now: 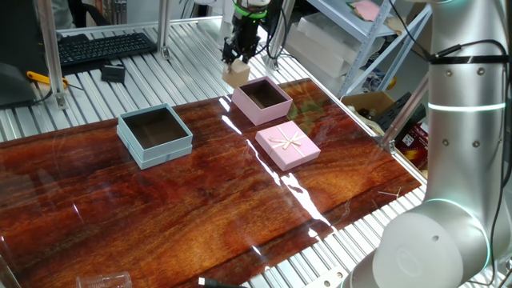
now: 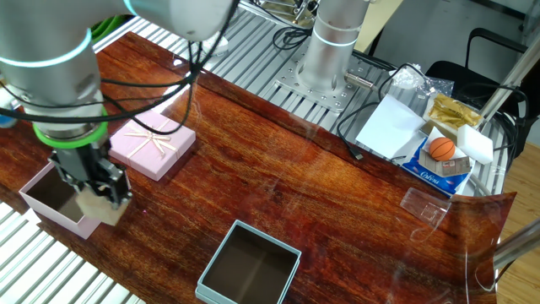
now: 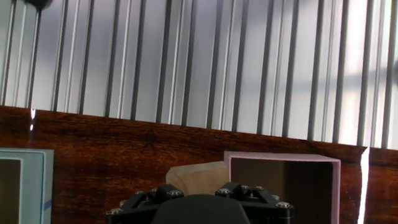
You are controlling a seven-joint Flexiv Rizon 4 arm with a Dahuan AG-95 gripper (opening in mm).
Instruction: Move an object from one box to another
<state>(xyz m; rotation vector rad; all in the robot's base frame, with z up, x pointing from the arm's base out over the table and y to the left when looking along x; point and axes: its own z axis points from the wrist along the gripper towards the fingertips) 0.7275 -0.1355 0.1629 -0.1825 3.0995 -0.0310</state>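
My gripper [image 1: 237,67] is shut on the tan wooden cube [image 1: 237,75] and holds it in the air just left of the pink box [image 1: 262,101], above the table's far edge. In the other fixed view the cube [image 2: 108,208] hangs under the fingers beside the pink box [image 2: 52,199]. In the hand view the cube [image 3: 198,177] shows between the jaws, with the pink box [image 3: 283,180] to its right and the blue-grey box [image 3: 22,183] at the left edge. The blue-grey box [image 1: 154,134] stands open and empty farther left, as the other fixed view [image 2: 250,264] also shows.
A flat pink lid with a ribbon bow [image 1: 287,145] lies in front of the pink box. A keyboard [image 1: 104,45] and small black item [image 1: 113,73] sit on the metal slats behind. The robot base [image 1: 432,240] fills the right foreground.
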